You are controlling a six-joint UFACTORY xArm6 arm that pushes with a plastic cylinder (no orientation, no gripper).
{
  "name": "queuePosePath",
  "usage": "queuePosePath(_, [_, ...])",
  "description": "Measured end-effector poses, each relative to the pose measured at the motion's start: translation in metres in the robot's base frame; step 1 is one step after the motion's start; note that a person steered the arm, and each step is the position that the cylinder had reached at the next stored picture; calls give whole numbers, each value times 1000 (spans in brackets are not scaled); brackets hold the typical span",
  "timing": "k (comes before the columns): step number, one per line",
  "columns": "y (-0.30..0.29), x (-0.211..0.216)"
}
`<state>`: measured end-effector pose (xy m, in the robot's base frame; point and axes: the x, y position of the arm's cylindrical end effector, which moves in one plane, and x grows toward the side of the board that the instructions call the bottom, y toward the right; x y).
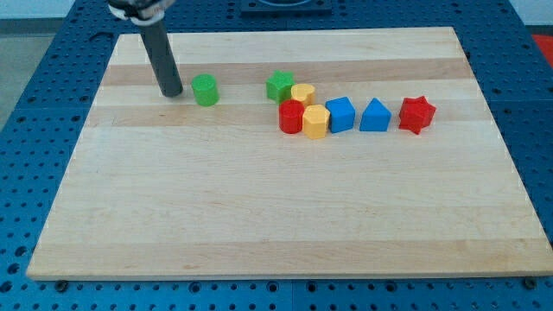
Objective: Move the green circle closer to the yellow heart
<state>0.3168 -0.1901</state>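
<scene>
Standing on the wooden board (259, 216) near its top-left corner, the tip (172, 92) of the gripperless rod sits just left of the green circle (205, 89). Bare wood separates that circle from the green star (280, 85), which touches the yellow heart (302, 92) on the cluster's upper edge.

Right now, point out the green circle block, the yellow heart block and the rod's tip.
green circle block (205, 89), camera view, middle of its top face.
yellow heart block (302, 92), camera view, its top face.
my tip (171, 92), camera view, rod's very end, just left of the green circle.
</scene>
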Motion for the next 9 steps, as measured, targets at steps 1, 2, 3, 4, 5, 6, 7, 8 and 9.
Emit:
queuePosePath(1, [-10, -36])
queuePosePath(2, [3, -36])
queuePosePath(3, [24, -36])
queuePosePath(4, [42, -34])
queuePosePath(5, [42, -14])
queuePosePath(6, [38, 0])
queuePosePath(7, [68, 8])
queuePosePath(8, [92, 18])
queuePosePath(9, [80, 19])
